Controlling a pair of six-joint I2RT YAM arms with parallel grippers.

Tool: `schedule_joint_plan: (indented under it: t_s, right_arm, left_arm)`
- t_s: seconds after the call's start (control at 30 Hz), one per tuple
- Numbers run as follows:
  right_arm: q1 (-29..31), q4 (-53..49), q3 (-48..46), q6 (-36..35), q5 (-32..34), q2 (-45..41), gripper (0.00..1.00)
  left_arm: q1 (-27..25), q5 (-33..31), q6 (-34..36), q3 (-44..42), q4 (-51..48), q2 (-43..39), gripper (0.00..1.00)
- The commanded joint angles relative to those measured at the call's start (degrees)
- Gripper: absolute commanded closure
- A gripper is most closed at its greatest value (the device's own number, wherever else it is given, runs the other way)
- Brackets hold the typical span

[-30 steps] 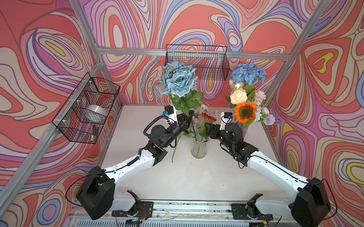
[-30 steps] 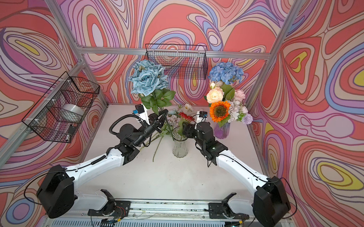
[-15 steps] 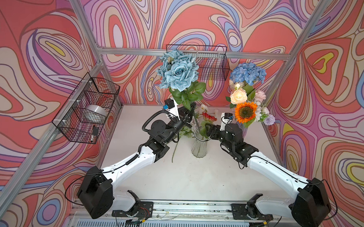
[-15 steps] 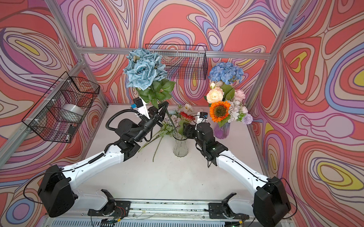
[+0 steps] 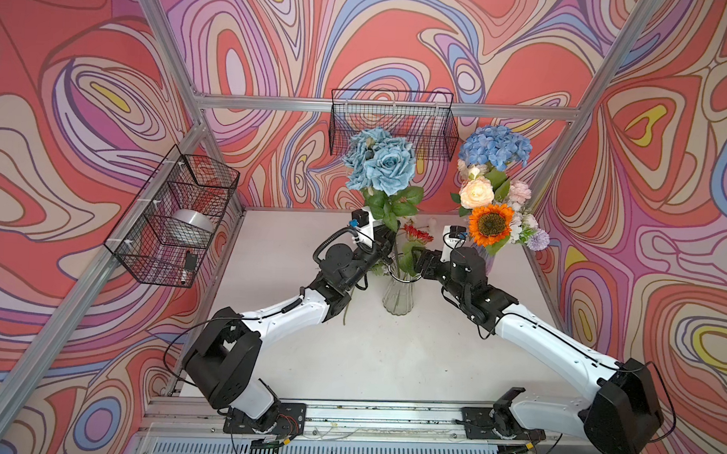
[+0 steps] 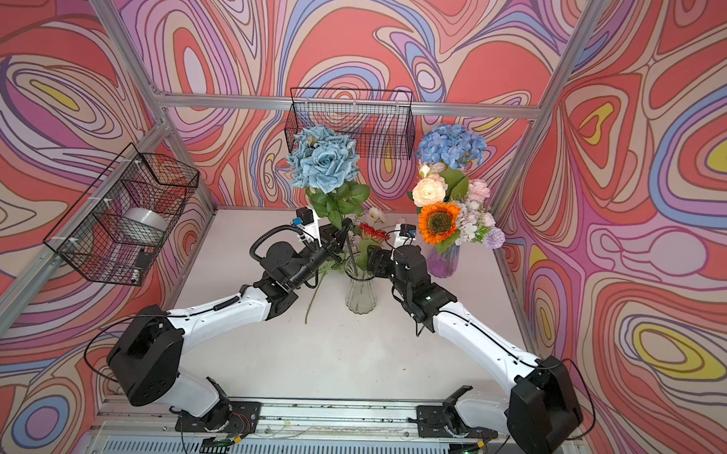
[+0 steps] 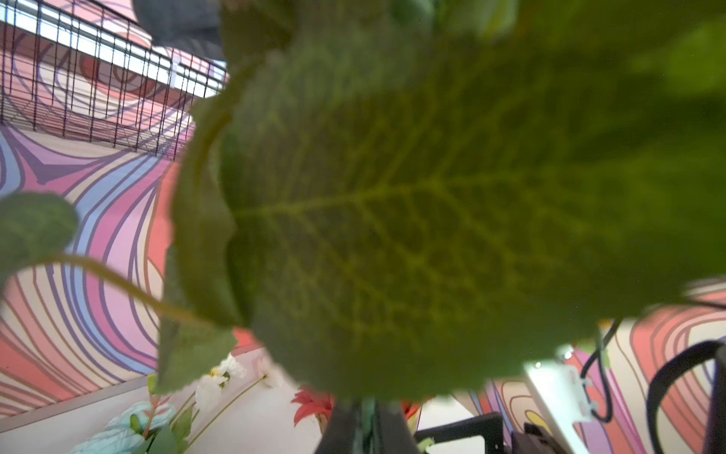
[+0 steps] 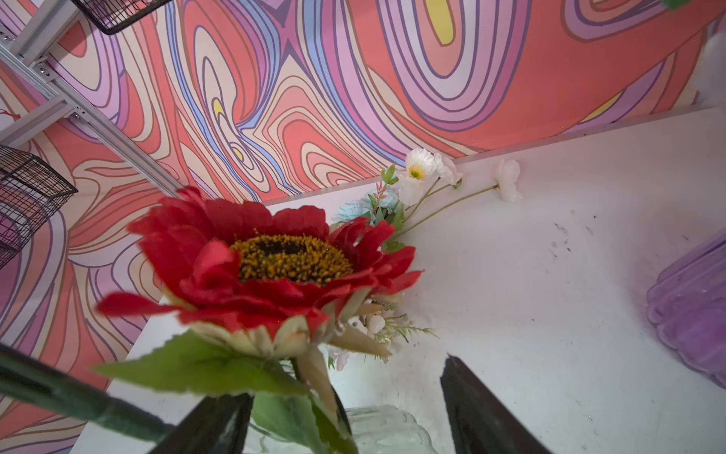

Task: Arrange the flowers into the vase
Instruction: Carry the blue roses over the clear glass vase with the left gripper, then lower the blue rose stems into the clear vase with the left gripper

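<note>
On your tabletop, the clear vase stands centre. Your left gripper is clamped on the blue rose stem at the vase's 11 o'clock; your right gripper, jaws apart, straddles the red flower.

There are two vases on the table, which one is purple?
The purple vase at the back right, holding the full bouquet with the orange sunflower. The other, the clear vase between the arms, is colourless glass.

Pale blue roses, red sunflower, purple vase, swirl-patterned coral walls.
</note>
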Motion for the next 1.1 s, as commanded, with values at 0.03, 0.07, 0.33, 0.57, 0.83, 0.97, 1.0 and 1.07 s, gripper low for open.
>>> schedule_joint_plan:
  t_s: [0.03, 0.07, 0.33, 0.57, 0.83, 0.97, 1.0, 1.07]
  right_arm:
    - [-0.26, -0.86, 0.09, -0.65, 0.96, -0.55, 0.23]
    - [-0.25, -0.85, 0.0, -0.65, 0.9, -0.51, 0.23]
    - [-0.26, -0.46, -0.53, -0.78, 0.33, -0.08, 0.23]
    - [-0.26, -0.31, -1.14, -0.74, 0.41, 0.06, 0.23]
    - [-0.26, -0.34, -1.32, -0.74, 0.02, -0.3, 0.23]
    - [-0.24, -0.06, -1.64, -0.79, -0.6, -0.47, 0.23]
    - [-0.3, -0.02, -1.72, -0.82, -0.82, -0.52, 0.23]
    - [-0.25, 0.08, -2.02, -0.74, -0.96, -0.77, 0.23]
  left_arm:
    - [-1.71, -2.26, 2.83, -1.81, 4.35, 1.14, 1.0]
    - [-2.21, -2.74, 2.88, -2.35, 3.49, 1.09, 1.0]
    - [-5.52, -8.22, 3.14, -6.19, -2.07, 0.7, 1.0]
    - [-7.11, -10.81, 1.91, -7.64, -2.97, 3.36, 1.0]
    - [-8.26, -13.8, 1.31, -8.84, -3.09, 4.0, 0.79]
    - [-8.61, -13.8, 0.75, -9.07, -3.6, 3.02, 0.55]
    - [-8.64, -13.89, 0.72, -9.19, -3.82, 2.6, 0.52]
    - [-8.89, -14.16, 0.81, -9.7, -4.25, 1.63, 0.48]
